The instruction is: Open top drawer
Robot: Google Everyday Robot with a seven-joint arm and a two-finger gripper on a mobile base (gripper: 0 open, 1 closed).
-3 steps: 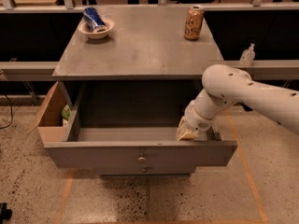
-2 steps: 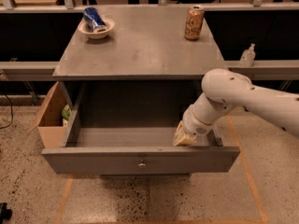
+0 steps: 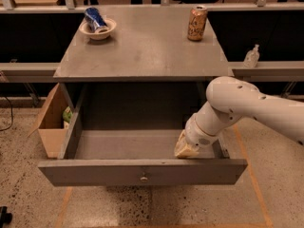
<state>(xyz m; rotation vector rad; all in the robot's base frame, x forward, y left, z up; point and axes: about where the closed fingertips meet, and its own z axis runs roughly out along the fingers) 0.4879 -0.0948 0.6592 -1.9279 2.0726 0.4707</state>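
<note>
The top drawer (image 3: 142,171) is a wide grey wooden drawer with a small round metal knob (image 3: 143,178) at the centre of its front. It stands pulled far out from under the grey cabinet top (image 3: 142,46), and its deep grey box shows inside. My white arm comes in from the right and reaches down into the drawer's right side. My gripper (image 3: 184,149) sits low inside the drawer, just behind the front panel at the right.
On the cabinet top stand a white bowl (image 3: 97,29) holding a blue crumpled can and a brown drink can (image 3: 197,23). A cardboard box (image 3: 51,122) stands on the floor at the left. A small clear bottle (image 3: 251,57) sits on a ledge at the right.
The drawer has slid further out toward the camera, and my gripper has moved with it, staying behind the front panel at the right.
</note>
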